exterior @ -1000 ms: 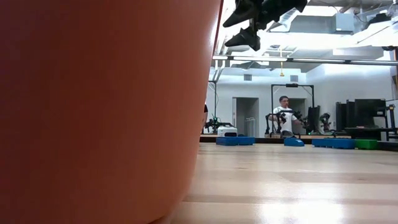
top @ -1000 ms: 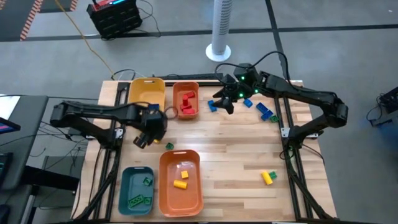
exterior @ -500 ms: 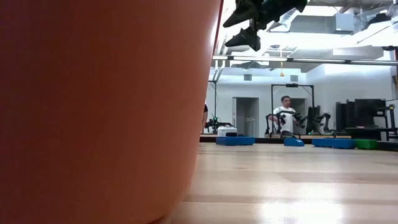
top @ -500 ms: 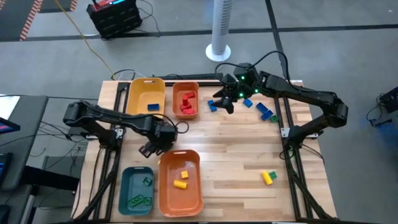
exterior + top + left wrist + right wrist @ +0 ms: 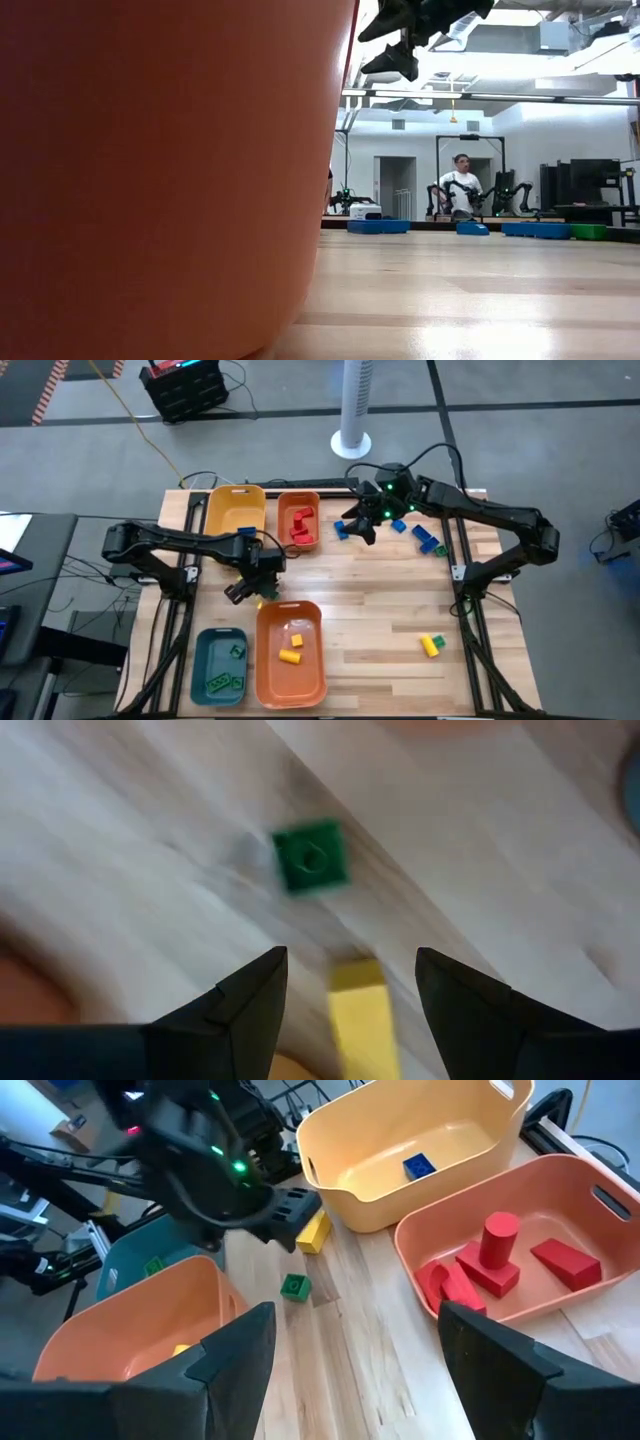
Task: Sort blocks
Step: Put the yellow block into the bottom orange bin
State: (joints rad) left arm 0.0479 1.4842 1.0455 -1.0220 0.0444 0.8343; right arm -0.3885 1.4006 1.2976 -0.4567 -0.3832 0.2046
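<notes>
Left wrist view shows a small green block (image 5: 311,859) lying flat on the bare wood, ahead of the left gripper (image 5: 350,985), and a yellow block (image 5: 362,1017) lying between the two fingers, its long axis running along the line of approach rather than across the jaws. The fingers stand apart on either side of the yellow block with clear wood showing at both flanks, so the jaws are open and grip nothing. In the high view the left gripper (image 5: 250,582) hangs over the table just beyond the far rim of the large orange bin (image 5: 262,660), between that bin and the yellow bin (image 5: 215,510); a speck of yellow shows at the gripper. The right wrist view confirms both pieces: the yellow block (image 5: 313,1233) just beside the left gripper and the green block (image 5: 294,1287) a little past it toward the orange bin. The right gripper (image 5: 366,526) hovers at the far edge of the table beside the red bin (image 5: 282,520), fingers spread wide and empty, near the loose blue blocks (image 5: 428,540). The left arm is by far the nearer to both pieces. The next move probably calls for a straight descent over the yellow block.
</notes>
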